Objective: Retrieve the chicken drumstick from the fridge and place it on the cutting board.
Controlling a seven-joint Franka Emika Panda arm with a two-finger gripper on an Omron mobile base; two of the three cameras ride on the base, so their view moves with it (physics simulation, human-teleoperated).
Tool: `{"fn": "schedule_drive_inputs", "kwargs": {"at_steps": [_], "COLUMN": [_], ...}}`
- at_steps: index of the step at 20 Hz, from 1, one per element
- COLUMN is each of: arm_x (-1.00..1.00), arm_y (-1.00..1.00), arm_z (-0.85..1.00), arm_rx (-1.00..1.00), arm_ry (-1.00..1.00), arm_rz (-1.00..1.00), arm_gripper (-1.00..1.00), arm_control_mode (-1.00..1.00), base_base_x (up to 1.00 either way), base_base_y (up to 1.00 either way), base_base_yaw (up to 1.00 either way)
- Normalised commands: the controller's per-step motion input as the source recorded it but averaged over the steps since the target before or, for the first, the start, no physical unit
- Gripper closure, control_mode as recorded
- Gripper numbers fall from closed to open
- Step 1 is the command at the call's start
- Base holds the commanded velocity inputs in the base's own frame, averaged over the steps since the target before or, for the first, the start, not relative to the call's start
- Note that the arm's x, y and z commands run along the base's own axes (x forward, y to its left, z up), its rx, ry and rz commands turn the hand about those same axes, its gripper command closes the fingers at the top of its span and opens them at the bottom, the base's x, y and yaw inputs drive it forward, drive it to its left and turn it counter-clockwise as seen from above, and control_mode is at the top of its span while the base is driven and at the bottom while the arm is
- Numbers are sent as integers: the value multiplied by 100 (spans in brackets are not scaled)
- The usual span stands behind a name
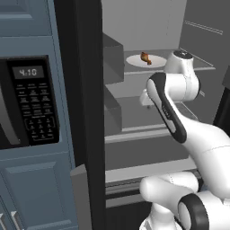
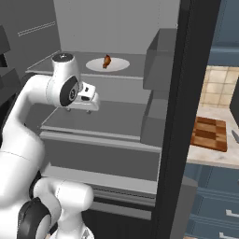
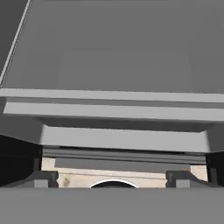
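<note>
With the fridge (image 2: 116, 28) open and the chicken drumstick (image 2: 107, 61) resting on a white plate (image 2: 121, 65) on the upper shelf, you have yet to grasp it with the spread, empty gripper (image 2: 83, 106) and carry it to the cutting board (image 2: 209, 134).

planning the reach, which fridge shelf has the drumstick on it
The top shelf: the chicken drumstick lies there on a white plate. The shelf below it, under the robot's hand, is bare.

Matt grey fridge (image 1: 148, 134) shelves – wood-block cutting board (image 2: 209, 134), smooth.
</note>
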Motion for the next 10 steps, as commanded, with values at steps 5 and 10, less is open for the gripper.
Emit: {"fn": "schedule_drive_inputs", "kwargs": {"at_steps": [5,10], "arm_x": [-7,-24], "arm_y": [-18,-16], "arm_z": [27,46], "arm_rx": [0,0], "arm_ry": [-22,-28], "arm_rz": [-12,-8], "arm_gripper": [-100,-100], "arm_control_mode": [-100,-100], "base_base_x": [0,0], "base_base_y": [0,0], "base_base_yaw": [0,0]}}
